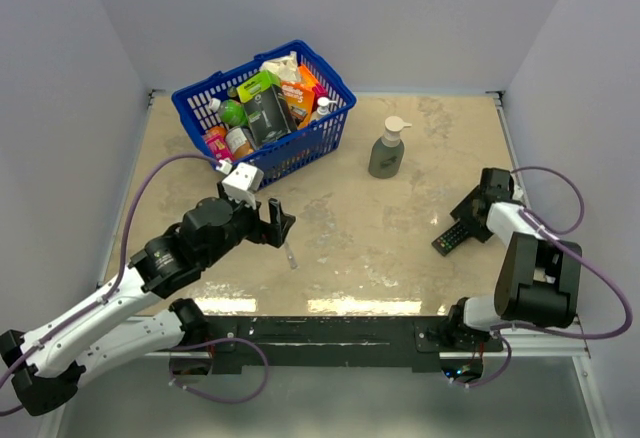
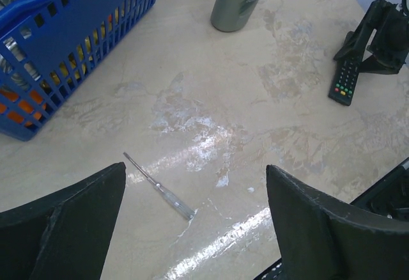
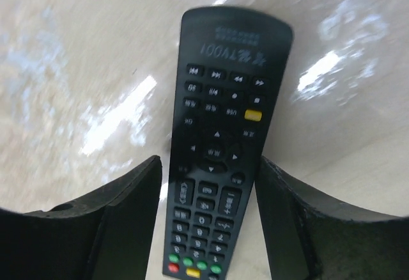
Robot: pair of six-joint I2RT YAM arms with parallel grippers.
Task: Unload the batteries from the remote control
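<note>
The remote control (image 3: 220, 133) is a slim black bar lying buttons-up on the table at the right (image 1: 455, 236), also seen in the left wrist view (image 2: 344, 82). My right gripper (image 3: 209, 165) is down over its middle, one finger on each long side. The right finger is against the edge and a thin gap shows at the left one, so it is open around the remote. The batteries are hidden. My left gripper (image 1: 280, 223) hangs wide open over the table's middle (image 2: 195, 168), holding nothing.
A thin clear-handled screwdriver (image 1: 289, 255) lies on the table just below the left gripper (image 2: 160, 187). A blue basket (image 1: 300, 148) full of packages stands at the back left. A grey pump bottle (image 1: 387, 150) stands at the back centre.
</note>
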